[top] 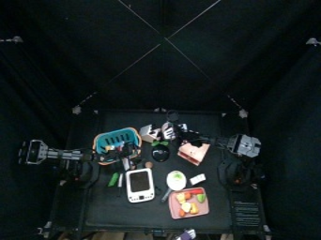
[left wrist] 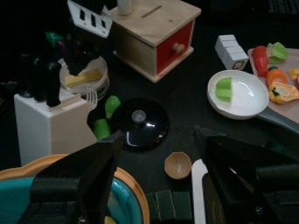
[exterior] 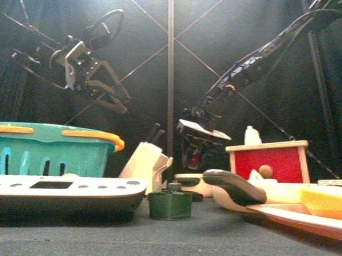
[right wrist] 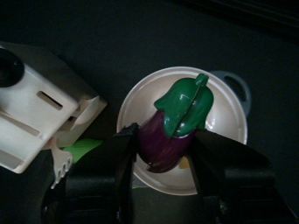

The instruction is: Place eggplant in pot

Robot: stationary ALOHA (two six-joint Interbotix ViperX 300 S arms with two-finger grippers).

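The purple eggplant (right wrist: 166, 153) with a green cap sits between the jaws of my right gripper (right wrist: 173, 138), which press on both its sides, over a white bowl (right wrist: 229, 122). The right gripper (top: 172, 131) hangs at mid-table to the right of the knife block and also shows in the front view (exterior: 198, 148). The pot (left wrist: 140, 124) is small and dark green with a black knobbed lid lying apart from it on the table. It stands at the table's middle (top: 160, 152), near the front (exterior: 170, 204). My left gripper (left wrist: 158, 188) is open and empty, high at the left (exterior: 88, 66).
A teal basket (exterior: 54, 150) stands at the left and a white knife block (left wrist: 52, 122) beside the pot. A wooden box with a red front (exterior: 267, 160) stands at the right. A white scale (top: 141, 185), a food tray (top: 189, 202) and a white bowl (left wrist: 239, 92) are in front.
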